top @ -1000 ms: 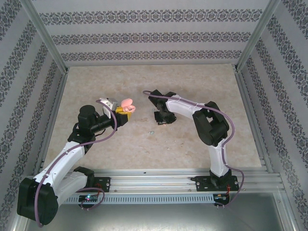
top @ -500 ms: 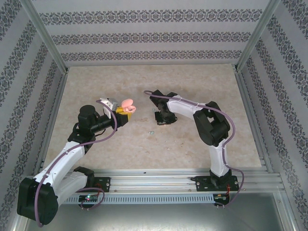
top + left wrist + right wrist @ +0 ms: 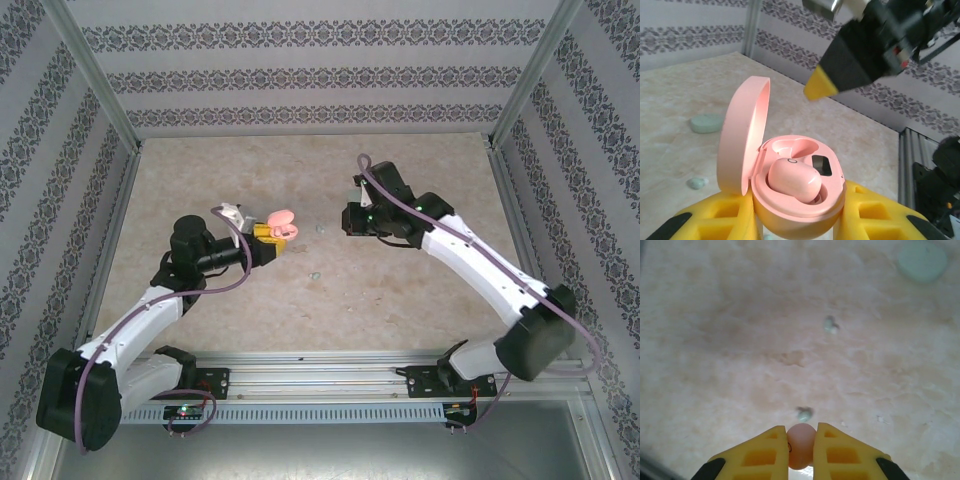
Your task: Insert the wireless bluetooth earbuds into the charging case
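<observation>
Presently the left pincer (image 3: 797, 207) clamps the open pink charging case (image 3: 742, 135), one pinkish earbud (image 3: 792, 180) seated inside. The right pincer (image 3: 801, 437) pinches the second pinkish earbud (image 3: 801, 449) above the surface (image 3: 715, 340); pale green buds (image 3: 830, 324) and a green case (image 3: 922, 261) lie below.

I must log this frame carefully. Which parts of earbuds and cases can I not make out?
Left wrist: underside of the pink case, covered by the left gripper and cut by the bottom edge.
Right wrist: sides of the pink earbud in the right gripper, covered by its fingers.
Right wrist: green case, blurred, against the top edge.
</observation>
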Robot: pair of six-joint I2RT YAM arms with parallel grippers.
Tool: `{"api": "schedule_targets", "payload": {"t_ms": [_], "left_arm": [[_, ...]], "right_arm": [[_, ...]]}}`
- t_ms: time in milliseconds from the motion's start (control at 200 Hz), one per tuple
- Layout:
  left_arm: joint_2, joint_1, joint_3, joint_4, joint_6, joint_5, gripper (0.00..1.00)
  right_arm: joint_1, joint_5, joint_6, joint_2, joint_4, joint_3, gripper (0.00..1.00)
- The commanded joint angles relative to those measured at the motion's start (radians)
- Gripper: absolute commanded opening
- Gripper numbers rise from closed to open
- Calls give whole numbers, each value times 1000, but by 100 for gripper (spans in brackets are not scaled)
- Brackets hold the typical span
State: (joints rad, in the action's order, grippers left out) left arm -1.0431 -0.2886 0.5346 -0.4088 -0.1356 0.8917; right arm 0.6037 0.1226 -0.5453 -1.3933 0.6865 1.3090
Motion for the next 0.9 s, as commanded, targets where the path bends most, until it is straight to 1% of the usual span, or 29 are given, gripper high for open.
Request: {"api": "schedule_targets", "payload": {"t_ms": [0,130,220,550,894], "left_arm": [[-3,-30,39,-119,14,58,7],[-5,-44,53,-122,32,72,7],[-7,-51,63,-125,39,89,7],[8,-72,66,-101,53,87,6],[10,-78,64,-125,32,84,6]], "right_arm": [[57,79,69,41,-11,35,10],[127,144,136,78,-35,91,9],[148,173,158,86,-62,105,9],[177,272,212,51,-95,150,9],[178,302,236,-11,-82,161,8]]}}
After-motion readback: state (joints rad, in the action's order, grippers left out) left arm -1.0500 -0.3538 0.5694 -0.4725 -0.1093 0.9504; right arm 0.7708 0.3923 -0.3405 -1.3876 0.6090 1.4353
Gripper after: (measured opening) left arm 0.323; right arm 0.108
